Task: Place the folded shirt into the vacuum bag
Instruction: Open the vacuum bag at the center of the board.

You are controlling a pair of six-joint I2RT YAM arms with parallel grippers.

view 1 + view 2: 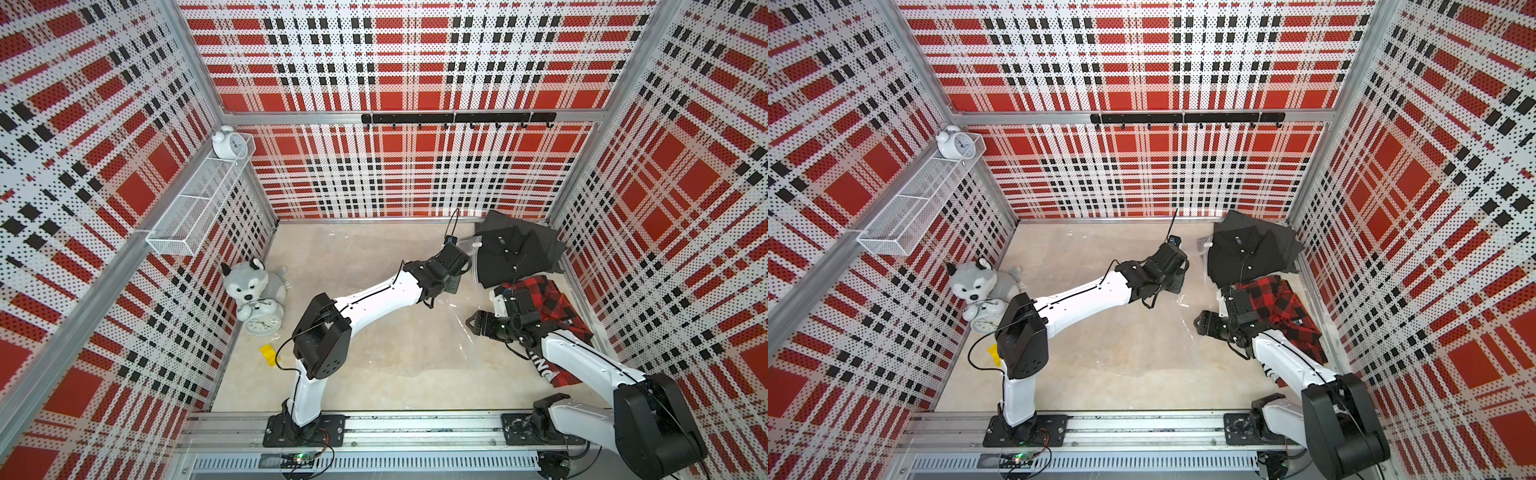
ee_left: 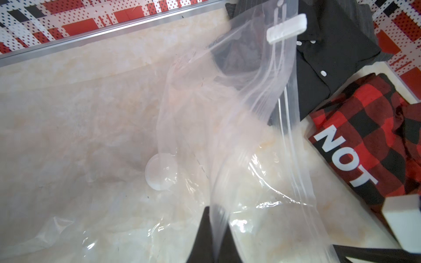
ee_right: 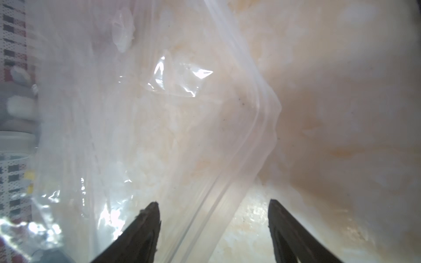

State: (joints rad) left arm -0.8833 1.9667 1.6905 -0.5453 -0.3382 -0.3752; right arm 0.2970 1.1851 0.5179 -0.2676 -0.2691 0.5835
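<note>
Closest to the left wrist lens, the left gripper [image 2: 214,218] is clenched on a gathered fold of the vacuum bag [image 2: 239,113]; its two black fingers [image 2: 201,232] pinch the clear film, which rises from them in a creased sheet. Beyond that pinch I can see the round white valve cap [image 2: 161,172] lying on the flat part of the bag, and the white slider clip [image 2: 286,28] on the zip edge at the raised end.

On the right wrist feed the right gripper [image 3: 213,202] is released, jaws standing wide. The bag's ribbed zip edge runs through the gap between them, and I cannot tell whether either finger touches it.

Both top views show the left arm [image 1: 374,295] stretched from its base on the front rail diagonally toward the far right corner, wrist tipped down just beside the black shirt [image 1: 513,257]. My right arm [image 1: 582,357] leans in from the front right, forearm passing over the plaid shirt [image 1: 552,303], wrist bent so the claw points toward the middle of the table [image 1: 374,353], low over the film.

As for the cargo, the black shirt lies folded near the far right corner, part of it seen through the lifted plastic. Next to it, nearer the front, the plaid one sits on the table. Both are outside the bag, close to its open edge.
</note>
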